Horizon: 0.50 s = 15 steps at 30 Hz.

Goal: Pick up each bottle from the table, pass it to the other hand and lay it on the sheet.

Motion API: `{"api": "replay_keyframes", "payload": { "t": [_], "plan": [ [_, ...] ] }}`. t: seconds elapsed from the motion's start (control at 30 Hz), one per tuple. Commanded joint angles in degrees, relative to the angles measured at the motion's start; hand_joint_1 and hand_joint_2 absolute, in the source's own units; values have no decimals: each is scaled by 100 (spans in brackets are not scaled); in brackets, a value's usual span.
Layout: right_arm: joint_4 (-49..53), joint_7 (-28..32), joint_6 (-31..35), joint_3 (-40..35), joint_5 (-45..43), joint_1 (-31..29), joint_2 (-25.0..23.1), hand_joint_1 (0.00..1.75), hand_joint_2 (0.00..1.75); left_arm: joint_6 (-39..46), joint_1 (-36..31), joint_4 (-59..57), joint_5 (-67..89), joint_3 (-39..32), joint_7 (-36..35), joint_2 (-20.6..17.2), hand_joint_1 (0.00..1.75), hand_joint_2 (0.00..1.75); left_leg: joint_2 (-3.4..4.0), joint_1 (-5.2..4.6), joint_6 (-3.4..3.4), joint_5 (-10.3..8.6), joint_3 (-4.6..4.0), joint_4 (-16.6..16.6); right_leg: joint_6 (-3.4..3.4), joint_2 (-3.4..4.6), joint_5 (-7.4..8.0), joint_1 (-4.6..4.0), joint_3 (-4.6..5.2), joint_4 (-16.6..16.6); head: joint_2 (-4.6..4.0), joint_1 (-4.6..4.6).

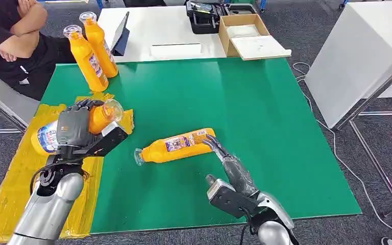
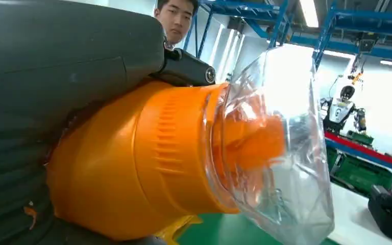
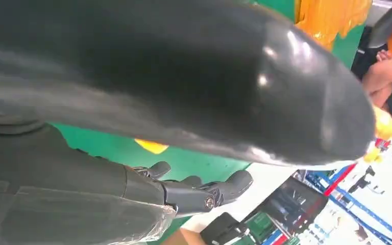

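Held bottle (image 1: 71, 127) mostly behind left hand (image 1: 74, 125)

The left hand (image 1: 74, 127) wraps a bottle (image 1: 102, 116) lying crosswise over the sheet (image 1: 15, 178), which spreads under and behind that hand on the mat's (image 1: 265, 127) left edge. A second bottle (image 1: 176, 145) lies flat on the mat between the two hands, its base end well below the fingertips of the right hand (image 1: 229, 163). Two upright bottles (image 1: 94, 51) stand side by side well ahead of the left hand, with a person (image 1: 15, 35) beyond them
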State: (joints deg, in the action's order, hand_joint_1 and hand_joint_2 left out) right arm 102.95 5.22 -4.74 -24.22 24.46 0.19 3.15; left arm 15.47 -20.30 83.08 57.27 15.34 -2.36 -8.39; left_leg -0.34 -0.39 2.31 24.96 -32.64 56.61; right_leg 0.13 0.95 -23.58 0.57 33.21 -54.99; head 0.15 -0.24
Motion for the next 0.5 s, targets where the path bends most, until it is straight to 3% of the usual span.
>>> {"api": "replay_keyframes", "payload": {
  "t": [0.03,0.27,0.5],
  "plan": [
    [279,120,36,-324,-8,7,333,0,0,-120,-117,-547,203,139,-82,55,175,175,-5,1,-13,3,13,-3,-3,-11,-5,-1,-14,2,0,0],
    [1283,242,133,-378,131,618,684,0,0,-59,251,-1036,679,-147,19,142,175,175,-10,-4,-18,11,32,-10,-3,-20,-15,3,-34,7,0,2],
    [1285,170,-102,-350,174,373,489,0,0,45,92,-1939,1091,-50,40,431,175,175,-10,-2,-22,7,26,-5,-4,-22,-9,1,-29,6,0,0]
  ]
}}
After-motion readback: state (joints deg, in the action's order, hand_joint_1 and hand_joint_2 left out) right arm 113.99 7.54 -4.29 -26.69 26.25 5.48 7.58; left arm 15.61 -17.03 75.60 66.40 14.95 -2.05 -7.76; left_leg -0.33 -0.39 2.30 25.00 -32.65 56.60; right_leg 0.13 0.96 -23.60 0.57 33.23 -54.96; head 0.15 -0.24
